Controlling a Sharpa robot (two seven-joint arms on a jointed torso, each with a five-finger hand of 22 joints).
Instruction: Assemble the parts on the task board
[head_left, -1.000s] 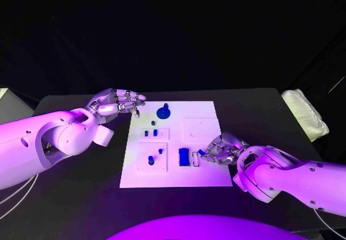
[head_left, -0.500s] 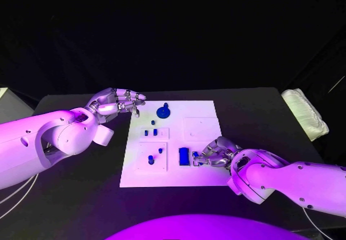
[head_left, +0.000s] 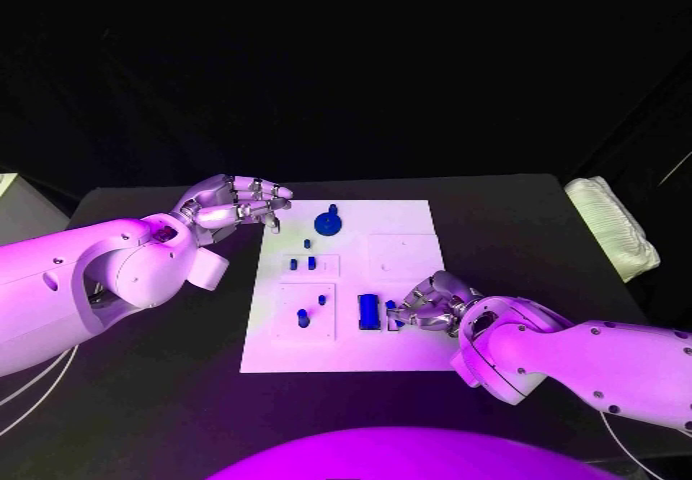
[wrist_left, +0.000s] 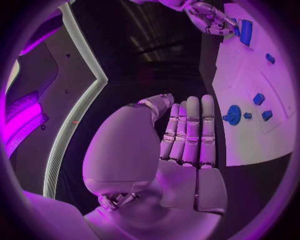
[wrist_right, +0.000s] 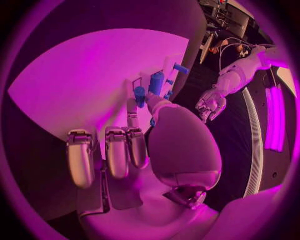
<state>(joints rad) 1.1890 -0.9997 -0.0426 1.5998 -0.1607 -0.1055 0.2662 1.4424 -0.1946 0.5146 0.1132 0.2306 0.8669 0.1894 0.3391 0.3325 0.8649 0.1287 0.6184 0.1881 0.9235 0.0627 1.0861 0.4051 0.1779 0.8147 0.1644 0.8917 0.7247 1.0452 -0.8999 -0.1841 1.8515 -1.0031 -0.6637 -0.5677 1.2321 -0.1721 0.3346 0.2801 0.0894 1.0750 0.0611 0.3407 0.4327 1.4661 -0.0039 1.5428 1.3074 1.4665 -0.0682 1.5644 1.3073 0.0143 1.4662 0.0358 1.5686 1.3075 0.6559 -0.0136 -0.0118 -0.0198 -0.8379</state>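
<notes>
The task board (head_left: 353, 290) lies flat on the black tabletop (head_left: 548, 230), its long axis running away from the robot. Everything below is placed against this board.

Nearest, at the board's near right edge, the right hand (head_left: 430, 305) rests low over the white surface. Its fingers (head_left: 408, 300) are curled in beside a small blue part (head_left: 391, 314), and the thumb and a finger seem to pinch it, though the head view is too small to be sure. In the right wrist view the fingertip sits against a blue piece (wrist_right: 140, 95) well inside the edge of the board. Just left of that hand a larger blue block (head_left: 368, 311) stands on the board, its long axis in line with the board's length.

On the near left part of the board a raised square tile (head_left: 306, 313) carries a short blue peg (head_left: 302, 319) and a smaller blue dot beyond it. Farther along the left side, a smaller tile (head_left: 309, 267) holds two little blue pegs (head_left: 302, 265) side by side. On the right side at about mid-length lies a plain white square tile (head_left: 402, 258).

At the far end of the board a round blue knob (head_left: 329, 222) stands, with a tiny blue piece (head_left: 307, 243) just nearer than it.

Past the board's far left corner the left hand (head_left: 231, 208) hangs above the tabletop, holding nothing. Its fingers (wrist_left: 190, 132) lie straight and close together, reaching toward the board.
</notes>
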